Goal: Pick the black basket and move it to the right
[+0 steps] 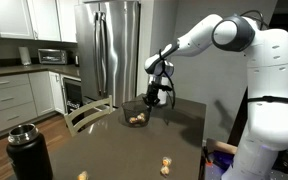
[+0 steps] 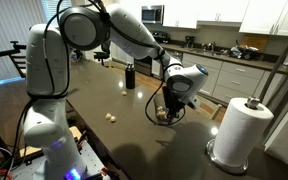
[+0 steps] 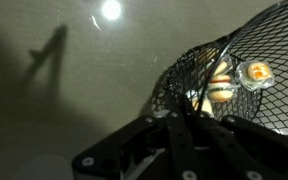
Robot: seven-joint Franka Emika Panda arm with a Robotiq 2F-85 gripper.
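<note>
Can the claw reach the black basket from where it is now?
Probably yes: the claw hangs right at the rim of the black basket, with nothing between them. Whether it grips the rim, I cannot tell.

Black basket: thin wire mesh, see-through, dull black coating with faint glints along the strands. Table top: dark, smooth, polished (it throws back a sharp bright glare). Refrigerator: brushed stainless steel, satin sheen. Arm shells: white, smooth, glossy plastic. Paper towel roll: white paper, matt, soft-looking. Thermos: matt black body, silvery metal top.
</note>
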